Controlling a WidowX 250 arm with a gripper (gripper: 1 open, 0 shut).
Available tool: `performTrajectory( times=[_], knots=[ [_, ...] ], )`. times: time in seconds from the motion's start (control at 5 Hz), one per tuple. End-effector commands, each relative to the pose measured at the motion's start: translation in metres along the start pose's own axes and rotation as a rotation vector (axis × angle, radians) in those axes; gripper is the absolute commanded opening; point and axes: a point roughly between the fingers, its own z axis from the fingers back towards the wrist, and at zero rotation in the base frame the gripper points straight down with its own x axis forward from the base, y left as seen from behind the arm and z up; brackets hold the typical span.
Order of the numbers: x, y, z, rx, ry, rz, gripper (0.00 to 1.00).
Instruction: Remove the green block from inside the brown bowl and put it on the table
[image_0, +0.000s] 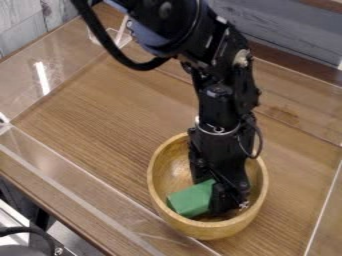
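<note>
**A:** Only the one camera view to go on. Where do things stand?

**B:** The arm reaches straight down into the brown bowl (209, 200), which sits on the table (107, 110) near its front right, close to the clear acrylic wall (80, 190). The gripper (225, 196) is deep inside the bowl, pointing down.

**A:** And the green block (193, 198)?

**B:** It is in the bowl, lying against the left side of the fingers. Its left end shows plainly; the right end runs in under the black gripper body.

**A:** Does the gripper have it?

**B:** The jaws are not fully shut, and the block's near end sits right at them, so I judge they are pinched on that end. The contact itself is hidden behind the fingers, so that is a reading, not a certainty.

**A:** So which step is this?

**B:** The grasp, I would say. The block has not left the bowl, so the task is at an early stage.

**A:** What does the next move ask for?

**B:** A straight lift, high enough for the block to clear the thick rim, then a sideways carry over bare wood and a gentle set-down. With only one end gripped, the block may swivel or slip on the way up.
</note>
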Motion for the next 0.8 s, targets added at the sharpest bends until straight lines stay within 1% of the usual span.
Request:
performTrajectory(
  times=[0.0, 0.6],
  knots=[
    [-0.0018, -0.0041, 0.0098, -0.007, -0.016, 0.015, 0.00],
    [-0.0036, -0.0054, 0.0142, -0.016, -0.017, 0.035, 0.00]
  ],
)
